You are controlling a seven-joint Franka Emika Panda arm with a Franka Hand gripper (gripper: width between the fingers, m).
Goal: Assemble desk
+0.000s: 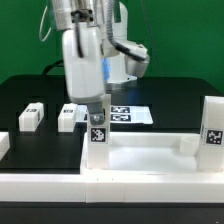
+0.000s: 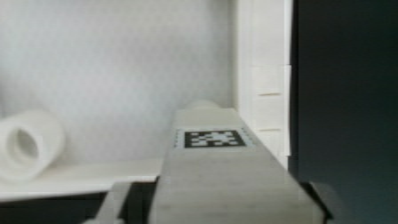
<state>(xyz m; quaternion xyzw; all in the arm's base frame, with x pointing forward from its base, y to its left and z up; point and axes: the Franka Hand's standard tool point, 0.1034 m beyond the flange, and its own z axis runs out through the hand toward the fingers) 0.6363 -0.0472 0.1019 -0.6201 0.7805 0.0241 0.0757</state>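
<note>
The white tabletop panel [image 1: 150,157] lies flat in front of the arm, raised rim up. My gripper [image 1: 97,110] is shut on a white square leg [image 1: 98,133], which stands upright at the panel's corner on the exterior view's left, its tag facing the camera. A second leg [image 1: 213,125] stands upright at the panel's corner on the exterior view's right. In the wrist view the held leg [image 2: 222,170] fills the gap between my fingers [image 2: 135,206], over the panel floor [image 2: 125,80], with a round socket [image 2: 22,145] off to one side. Whether the leg's foot sits in a socket is hidden.
Two more legs [image 1: 31,117] [image 1: 68,117] lie on the black table behind the panel, on the exterior view's left. The marker board [image 1: 132,113] lies behind the panel. A long white rail [image 1: 100,187] runs along the front edge.
</note>
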